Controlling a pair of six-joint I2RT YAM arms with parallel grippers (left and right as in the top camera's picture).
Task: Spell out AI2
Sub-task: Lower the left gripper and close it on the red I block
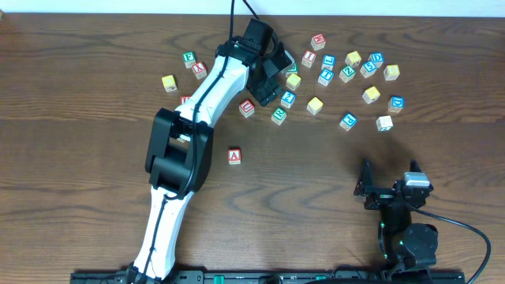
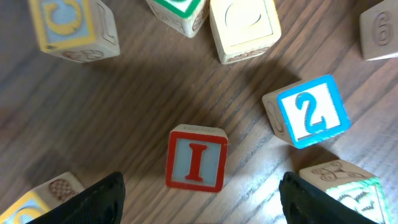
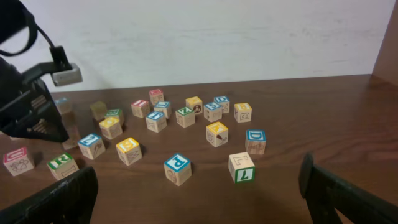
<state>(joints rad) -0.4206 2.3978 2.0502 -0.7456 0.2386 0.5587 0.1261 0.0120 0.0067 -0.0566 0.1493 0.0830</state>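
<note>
My left gripper (image 1: 271, 79) is open above the block cluster at the back of the table. In the left wrist view its fingers (image 2: 200, 183) straddle a red-bordered I block (image 2: 196, 158) that lies flat on the wood, just ahead of the fingertips and untouched. A blue-bordered 2 block (image 2: 309, 111) sits to its upper right; it also shows in the overhead view (image 1: 289, 98). A red A block (image 1: 234, 155) stands alone at mid table. The I block is hidden under the gripper in the overhead view. My right gripper (image 1: 389, 180) is open and empty at the front right.
Several other letter blocks lie scattered at the back right (image 1: 371, 75), and a few at the back left (image 1: 189, 65). In the left wrist view, blocks crowd close on both sides of the fingers. A blue P block (image 3: 177, 168) and a green-bordered block (image 3: 241, 167) lie ahead of the right gripper (image 3: 199, 183).
</note>
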